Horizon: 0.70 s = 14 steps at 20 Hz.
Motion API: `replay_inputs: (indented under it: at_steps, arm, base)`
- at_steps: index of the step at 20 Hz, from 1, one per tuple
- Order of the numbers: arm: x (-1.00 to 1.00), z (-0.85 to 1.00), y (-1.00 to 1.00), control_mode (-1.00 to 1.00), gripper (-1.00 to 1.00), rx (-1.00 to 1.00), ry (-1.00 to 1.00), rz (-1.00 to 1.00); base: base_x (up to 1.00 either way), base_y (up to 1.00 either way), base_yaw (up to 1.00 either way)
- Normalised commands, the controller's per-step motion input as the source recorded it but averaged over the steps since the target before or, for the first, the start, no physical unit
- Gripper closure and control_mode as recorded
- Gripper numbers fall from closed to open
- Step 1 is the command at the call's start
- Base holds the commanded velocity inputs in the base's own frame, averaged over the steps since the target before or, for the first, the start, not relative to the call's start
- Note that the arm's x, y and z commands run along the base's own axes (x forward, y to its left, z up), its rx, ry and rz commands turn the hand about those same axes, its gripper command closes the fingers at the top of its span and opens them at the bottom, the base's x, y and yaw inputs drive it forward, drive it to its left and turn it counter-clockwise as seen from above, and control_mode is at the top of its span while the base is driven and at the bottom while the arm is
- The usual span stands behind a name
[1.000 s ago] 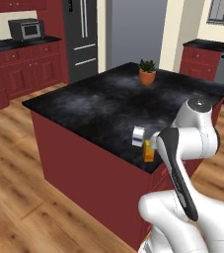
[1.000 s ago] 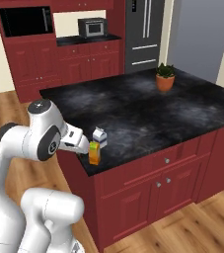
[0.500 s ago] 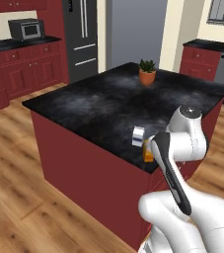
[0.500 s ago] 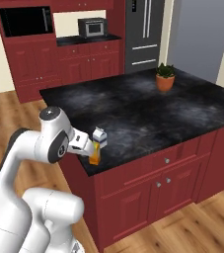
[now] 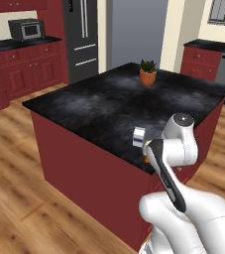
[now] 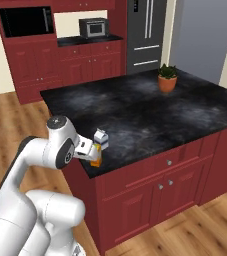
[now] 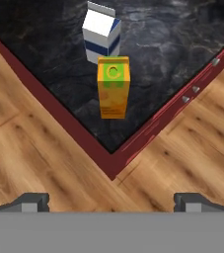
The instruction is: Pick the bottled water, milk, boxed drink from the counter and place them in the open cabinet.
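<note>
You're on the approach to the next pick: your gripper (image 7: 111, 200) hangs wide open and empty above the glossy black marbled counter (image 7: 182, 44) corner, where the small orange-yellow boxed drink (image 7: 113, 87) stands, the white blue-banded milk carton (image 7: 100, 32) just behind; next, descend squarely over the box
</note>
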Motion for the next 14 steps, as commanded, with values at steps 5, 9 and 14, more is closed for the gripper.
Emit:
replay_inputs:
  at_steps: [5, 9, 14]
  arm:
    - [0.25, -0.26, 0.00, -1.00, -1.00, 0.00, 0.00, 0.00]
    - [0.21, -0.19, 0.00, -1.00, -1.00, 0.00, 0.00, 0.00]
    - [0.05, -0.06, 0.00, -1.00, -1.00, 0.00, -0.06, 0.00]
  base:
    - [0.00, 0.00, 0.00]
    - [0.00, 0.00, 0.00]
    - [0.00, 0.00, 0.00]
